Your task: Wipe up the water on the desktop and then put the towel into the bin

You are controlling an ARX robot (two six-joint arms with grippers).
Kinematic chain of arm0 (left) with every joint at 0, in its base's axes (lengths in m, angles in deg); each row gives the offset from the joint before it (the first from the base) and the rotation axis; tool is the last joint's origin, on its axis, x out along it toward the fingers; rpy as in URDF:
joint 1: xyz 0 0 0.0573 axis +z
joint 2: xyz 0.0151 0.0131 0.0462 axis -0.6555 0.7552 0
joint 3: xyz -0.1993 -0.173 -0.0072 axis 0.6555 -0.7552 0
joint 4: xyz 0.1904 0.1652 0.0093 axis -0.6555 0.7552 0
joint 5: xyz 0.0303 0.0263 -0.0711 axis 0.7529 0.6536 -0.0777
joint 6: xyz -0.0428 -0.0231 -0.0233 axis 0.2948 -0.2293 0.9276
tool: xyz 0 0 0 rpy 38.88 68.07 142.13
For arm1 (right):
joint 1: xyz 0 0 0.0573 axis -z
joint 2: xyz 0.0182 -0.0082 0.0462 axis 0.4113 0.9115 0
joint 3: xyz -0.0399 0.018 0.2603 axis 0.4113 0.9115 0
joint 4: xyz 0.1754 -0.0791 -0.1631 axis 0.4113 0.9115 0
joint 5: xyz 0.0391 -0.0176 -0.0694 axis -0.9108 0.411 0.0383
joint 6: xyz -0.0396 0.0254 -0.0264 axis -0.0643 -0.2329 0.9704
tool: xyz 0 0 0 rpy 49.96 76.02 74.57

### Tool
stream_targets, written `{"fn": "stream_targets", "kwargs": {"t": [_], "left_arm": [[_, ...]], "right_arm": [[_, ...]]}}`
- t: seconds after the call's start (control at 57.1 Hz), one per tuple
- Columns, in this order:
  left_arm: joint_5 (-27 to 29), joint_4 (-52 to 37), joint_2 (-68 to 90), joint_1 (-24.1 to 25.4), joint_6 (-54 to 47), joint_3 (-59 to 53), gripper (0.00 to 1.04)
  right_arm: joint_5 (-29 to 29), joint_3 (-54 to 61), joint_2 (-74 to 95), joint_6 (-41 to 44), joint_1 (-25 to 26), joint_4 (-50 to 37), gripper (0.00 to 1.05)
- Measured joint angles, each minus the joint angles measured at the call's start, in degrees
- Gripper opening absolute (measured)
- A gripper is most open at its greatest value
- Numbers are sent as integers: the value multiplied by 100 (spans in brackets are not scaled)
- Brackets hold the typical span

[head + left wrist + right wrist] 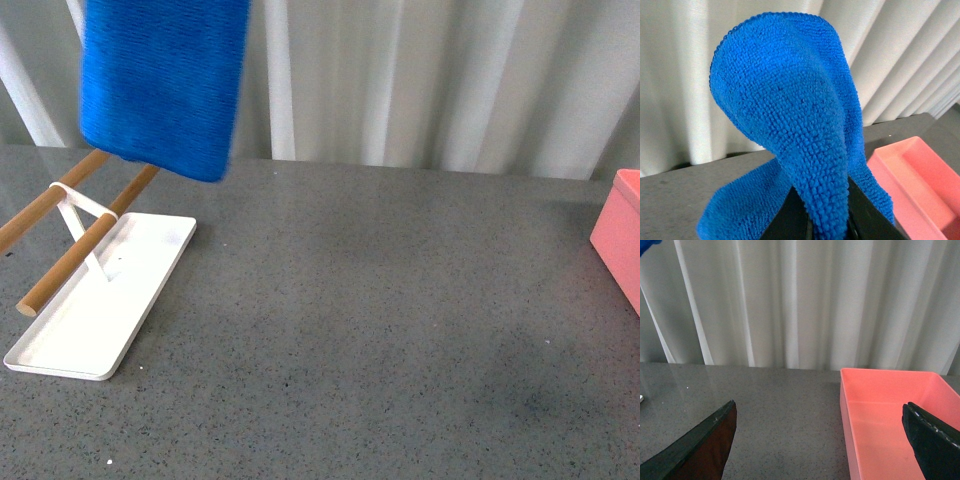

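Observation:
The blue towel (162, 80) hangs high at the top left of the front view, above the dark grey desktop (380, 330). In the left wrist view my left gripper (827, 222) is shut on the towel (790, 125), which bulges up between the black fingers (865, 215). The pink bin (620, 240) stands at the right edge of the desktop; it also shows in the left wrist view (917, 185). In the right wrist view my right gripper (825, 440) is open and empty above the desktop beside the bin's (880, 410) near wall. Neither arm shows in the front view.
A flat white tray (100, 300) with two wooden rods (85, 240) on a white stand sits at the left of the desktop, below the hanging towel. White curtain folds (420, 80) run along the far edge.

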Motion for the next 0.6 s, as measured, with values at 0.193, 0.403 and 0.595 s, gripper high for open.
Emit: {"fn": "stream_targets", "kwargs": {"t": [0.193,0.403,0.595], "left_arm": [[-186,-1211,-15,-557,553,-951,5],[-229,-2573,286,-1069,1123,-1801,5],[-192,-3788,763,-1445,1681,-2286,5]], "right_arm": [[0,0,0,-2,0,0,98],[0,0,0,-2,0,0,98],[0,0,0,-2,0,0,98]]}}
